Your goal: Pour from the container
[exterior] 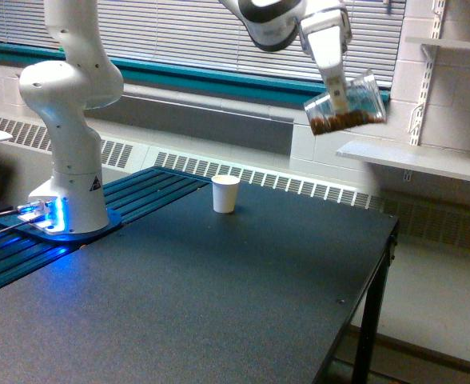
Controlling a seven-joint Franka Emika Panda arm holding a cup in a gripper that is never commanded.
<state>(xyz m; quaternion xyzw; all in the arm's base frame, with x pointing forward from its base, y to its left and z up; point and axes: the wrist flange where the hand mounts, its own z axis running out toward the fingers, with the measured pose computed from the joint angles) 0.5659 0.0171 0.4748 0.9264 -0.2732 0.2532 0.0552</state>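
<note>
A clear plastic cup [347, 106] hangs high at the exterior view's upper right, tipped almost onto its side with its mouth toward the right. Brown granular bits lie along its lower wall. My gripper [340, 98] is shut on the cup, with the white arm reaching in from the top. A small white paper cup [225, 194] stands upright on the dark table [219, 304], well below and to the left of the clear cup.
The arm's white base [67, 192] with a blue light stands at the table's left. The table's right edge [379, 264] drops to the floor. A white shelf [427, 160] and window blinds sit behind the cup.
</note>
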